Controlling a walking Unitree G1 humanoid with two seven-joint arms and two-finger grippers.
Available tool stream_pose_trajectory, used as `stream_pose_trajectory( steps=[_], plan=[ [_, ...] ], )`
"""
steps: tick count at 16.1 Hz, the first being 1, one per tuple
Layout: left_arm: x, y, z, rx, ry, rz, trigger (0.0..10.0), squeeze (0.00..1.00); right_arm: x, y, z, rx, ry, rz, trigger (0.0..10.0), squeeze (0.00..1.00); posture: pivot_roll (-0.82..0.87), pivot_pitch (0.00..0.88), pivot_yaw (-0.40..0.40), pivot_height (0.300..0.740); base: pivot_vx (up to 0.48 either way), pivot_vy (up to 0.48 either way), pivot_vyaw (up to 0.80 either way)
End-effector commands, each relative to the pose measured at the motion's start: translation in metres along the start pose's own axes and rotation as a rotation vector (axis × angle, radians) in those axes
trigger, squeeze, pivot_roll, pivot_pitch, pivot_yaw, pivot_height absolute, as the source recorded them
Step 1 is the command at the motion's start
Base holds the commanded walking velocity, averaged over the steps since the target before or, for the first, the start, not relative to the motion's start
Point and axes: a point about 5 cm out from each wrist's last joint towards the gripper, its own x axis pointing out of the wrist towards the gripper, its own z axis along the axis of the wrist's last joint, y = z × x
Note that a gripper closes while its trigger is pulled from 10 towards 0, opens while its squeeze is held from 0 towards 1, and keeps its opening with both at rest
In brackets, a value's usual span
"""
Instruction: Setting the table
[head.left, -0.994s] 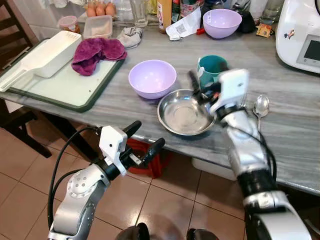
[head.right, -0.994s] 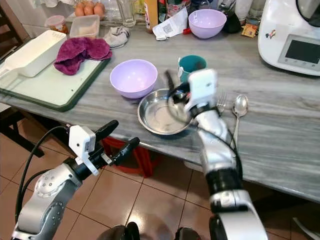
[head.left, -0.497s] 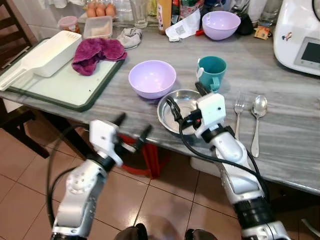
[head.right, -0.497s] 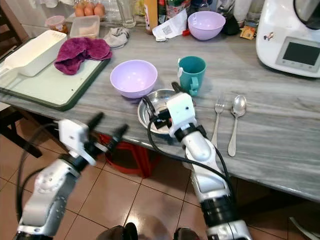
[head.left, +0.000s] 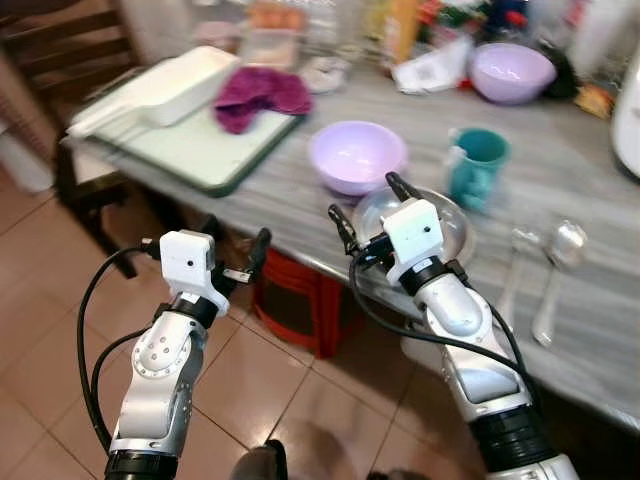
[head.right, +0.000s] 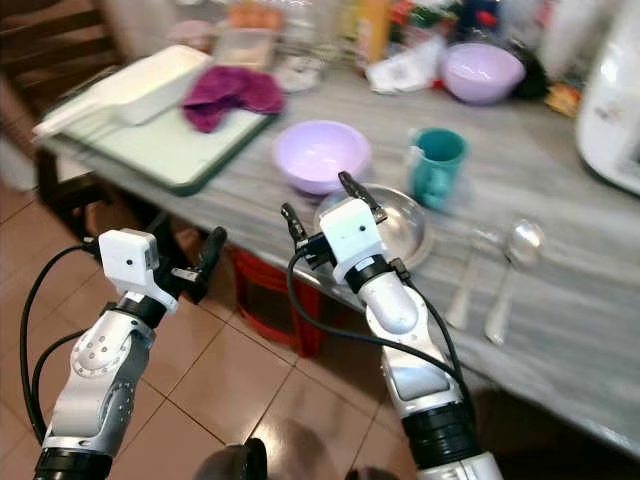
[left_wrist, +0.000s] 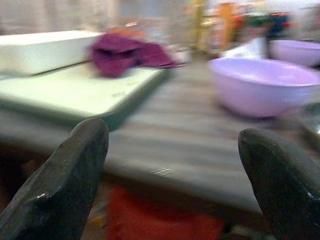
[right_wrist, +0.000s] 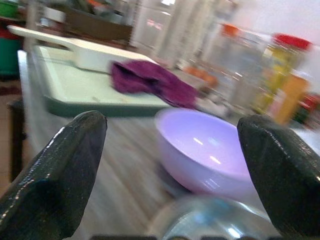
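Grey marble counter (head.left: 590, 330) over brown tiles; both end effectors (head.left: 235, 252) (head.left: 364, 200) spread, empty.

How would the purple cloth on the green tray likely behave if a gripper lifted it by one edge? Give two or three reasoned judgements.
The purple cloth lies crumpled in soft folds on the green tray, so it would probably droop and unfold rather than hold shape. It looks thick like towelling, so likely light but bulky. Its fuzzy surface should grip well, though a trailing end might brush the white container beside it.
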Motion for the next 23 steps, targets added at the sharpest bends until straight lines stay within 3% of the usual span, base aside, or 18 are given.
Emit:
stream_pose_trajectory(
  steps=[1,10,23],
  plan=[
    [0.0,0.01,-0.003,0.011,0.022,0.071,10.0,0.0,0.001,0.007,0.005,-0.01,-0.02,0.027,10.0,0.0,-0.09,0.148,0.03,0.74,0.0,0.0,0.8],
    [-0.002,0.03,-0.017,0.146,0.073,0.267,10.0,0.0,0.0,0.01,0.0,-0.058,-0.01,0.058,10.0,0.0,-0.09,0.148,0.024,0.74,0.0,0.0,0.8],
    [-0.002,0.037,-0.029,0.186,0.121,0.312,10.0,0.0,0.002,0.009,-0.006,-0.053,0.005,0.041,10.0,0.0,-0.09,0.147,0.029,0.74,0.0,0.0,0.8]
  ],
)
